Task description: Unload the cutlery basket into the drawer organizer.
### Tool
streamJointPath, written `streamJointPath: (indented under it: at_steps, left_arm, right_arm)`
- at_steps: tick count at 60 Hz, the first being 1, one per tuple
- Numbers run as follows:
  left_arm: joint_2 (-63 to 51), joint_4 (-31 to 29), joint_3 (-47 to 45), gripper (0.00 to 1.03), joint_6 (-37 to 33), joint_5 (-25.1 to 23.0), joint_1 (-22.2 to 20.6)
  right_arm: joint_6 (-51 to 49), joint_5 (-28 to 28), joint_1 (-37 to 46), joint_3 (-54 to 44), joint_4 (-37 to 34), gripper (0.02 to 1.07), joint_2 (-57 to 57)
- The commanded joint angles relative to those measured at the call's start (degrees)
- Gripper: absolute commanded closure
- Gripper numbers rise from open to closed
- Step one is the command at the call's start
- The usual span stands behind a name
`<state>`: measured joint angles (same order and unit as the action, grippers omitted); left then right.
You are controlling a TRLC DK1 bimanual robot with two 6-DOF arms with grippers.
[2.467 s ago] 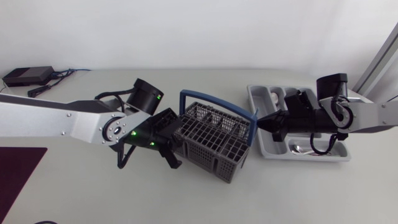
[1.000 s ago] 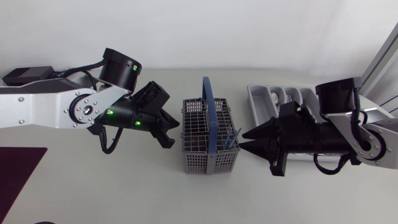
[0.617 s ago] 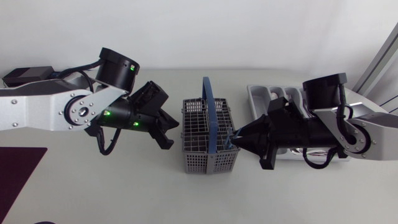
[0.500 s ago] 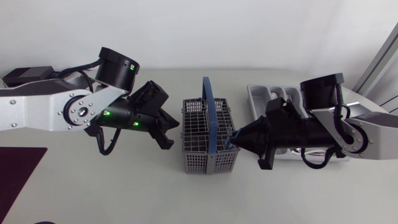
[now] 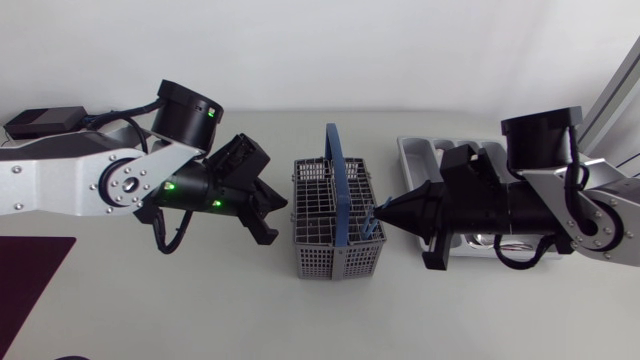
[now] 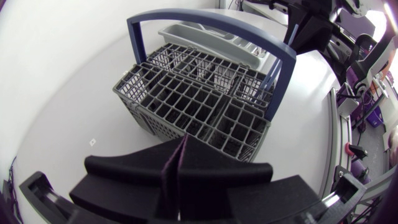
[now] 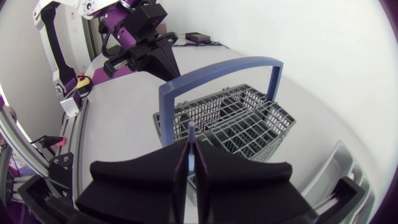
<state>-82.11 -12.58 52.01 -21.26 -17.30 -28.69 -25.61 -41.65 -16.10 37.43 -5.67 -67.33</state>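
1. R gripper (image 5: 384,212) is at the basket's (image 5: 338,264) right rim, fingers narrowed to a thin slot. They are clamped from both sides on a blue cutlery handle (image 7: 191,132) that stands upright between the tips.
2. The handle rises from a cell on the basket's right side, the side facing the drawer organizer (image 5: 414,166). Its lower part is hidden in the grid, so I can't tell what kind of piece it is.
3. L gripper (image 6: 180,149) has its fingers pressed flat together w/ nothing between. It points at the basket's left wall, just beside it. I can't tell whether it touches.
4. The basket sits upright between the two grippers. Its blue carry handle (image 5: 333,170) arches front-to-back over the middle, so it's just left of the R fingertips and above the cell rows.
5. Edges and room:
   - Right of the basket is a narrow strip of table (image 5: 300,320), then the organizer's left rim, near but apart.
   - The R arm lies across much of the organizer and covers most of its compartments.
   - Behind the basket, tabletop runs to the wall.
   - In front of it, a wide stretch of tabletop reaches the near edge.
6. Left of the basket, past the L arm:
   - A black box w/ cables (image 5: 35,122) sits at the far back corner.
   - A dark purple mat (image 5: 25,285) lies at the near left edge.
   - Both are well apart from the basket.
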Motion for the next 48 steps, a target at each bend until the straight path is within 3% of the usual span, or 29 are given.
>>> streamJointPath:
  at_steps: [1,16,28,38,48]
  left_arm:
    - [1.4,-0.2,-1.6,0.89,-1.2,-0.3,0.0]
    - [2.2,-0.3,-2.1,0.89,-1.5,-0.3,0.3]
    - [3.2,-0.8,-2.2,0.89,-1.5,-0.2,0.2]
    - [3.5,-1.0,-2.2,0.89,-1.5,-0.2,0.0]
    - [4.0,-1.2,-2.5,0.89,-1.6,-0.2,-0.3]
  right_arm:
    - [2.3,0.5,-0.3,2.0,-1.0,1.01,2.7]
    - [2.1,1.0,1.2,7.4,-12.2,1.01,13.8]
    - [-1.8,-0.2,8.2,12.2,-23.3,1.01,18.3]
    - [-6.4,-0.2,16.3,16.1,-29.5,1.01,14.4]
    - [-7.4,3.3,20.3,19.1,-30.5,1.01,4.8]
